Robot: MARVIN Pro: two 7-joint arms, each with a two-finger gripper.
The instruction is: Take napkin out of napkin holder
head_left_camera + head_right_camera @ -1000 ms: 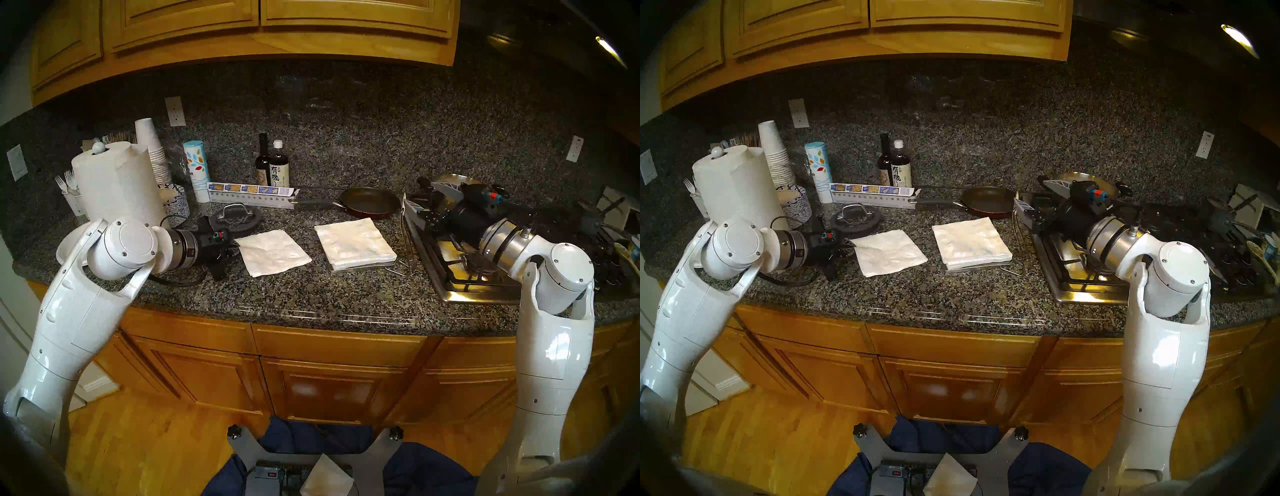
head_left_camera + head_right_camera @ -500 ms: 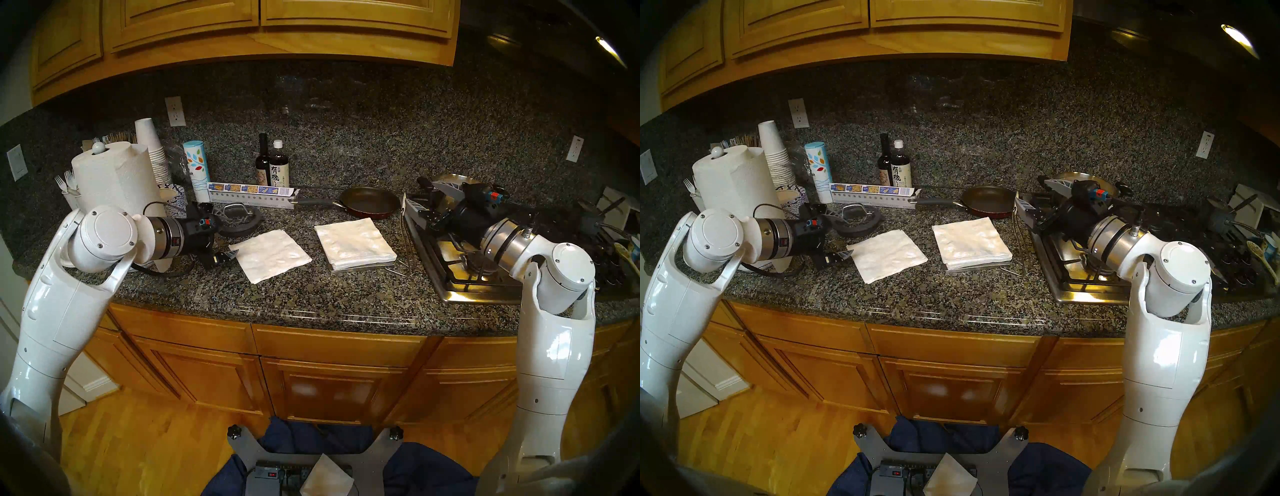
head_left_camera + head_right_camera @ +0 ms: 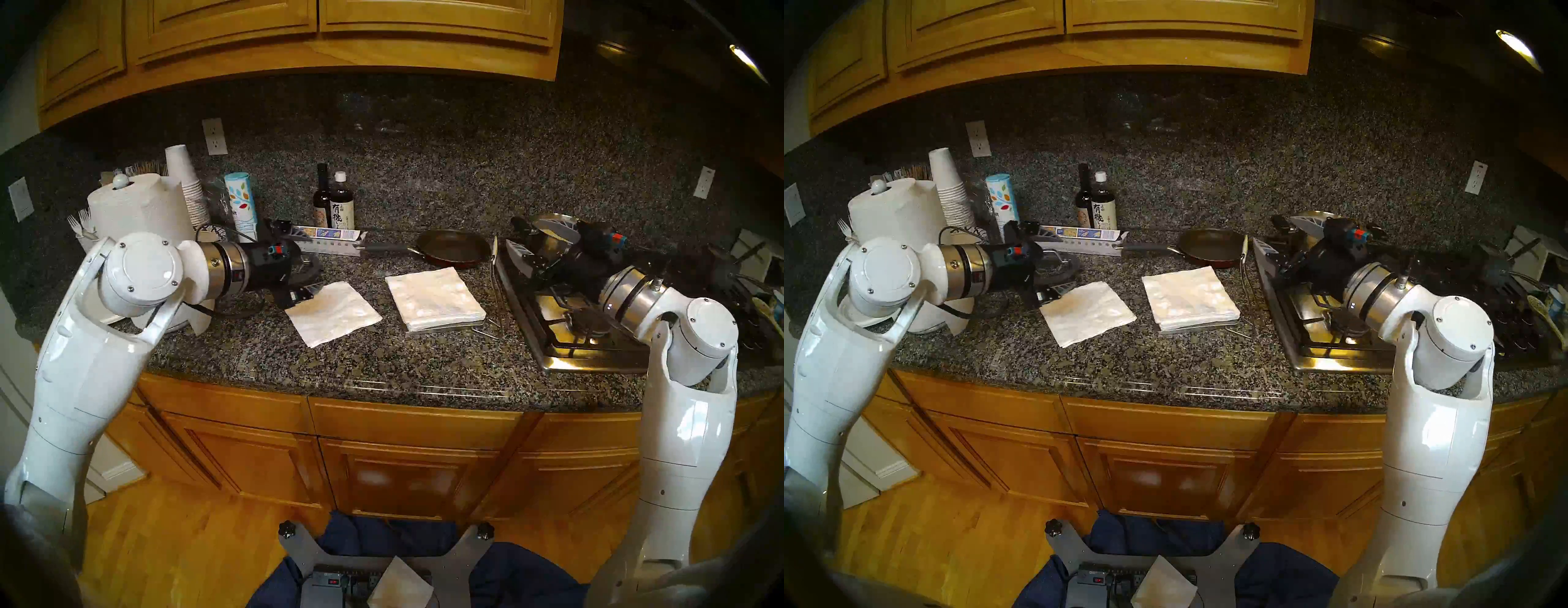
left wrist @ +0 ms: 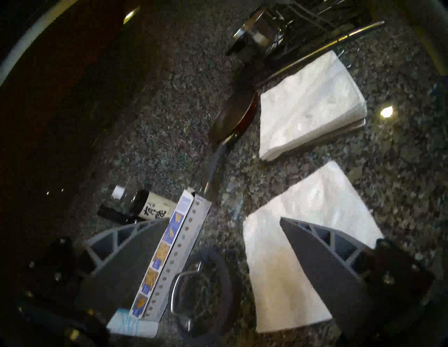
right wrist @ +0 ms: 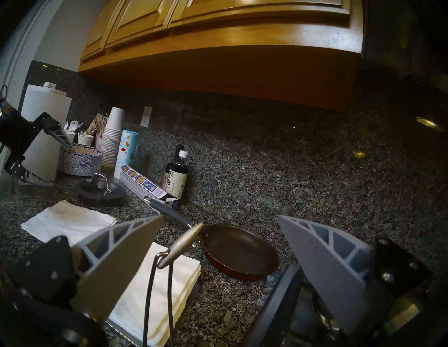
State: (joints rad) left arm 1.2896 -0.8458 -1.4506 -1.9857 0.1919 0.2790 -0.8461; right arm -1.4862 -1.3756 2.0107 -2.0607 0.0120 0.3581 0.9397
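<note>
The single white napkin lies flat on the granite counter, left of the napkin holder; it also shows in the left wrist view. The holder's silver tray carries a thick stack of napkins. Its wire arm stands raised, the spoon-shaped tip showing between my right fingers without touching them. My left gripper is open and empty, hovering above the napkin's left corner. My right gripper is open and empty over the stovetop's left edge, just right of the holder.
A frying pan sits behind the holder. The steel stovetop is on the right. A long box, two dark bottles, a round black press, a cup stack and a paper towel roll crowd the back left.
My left gripper, shut at the napkin's left corner a second ago, has opened, drawn away, then risen and moved back over that corner. The right arm has shifted slightly right.
</note>
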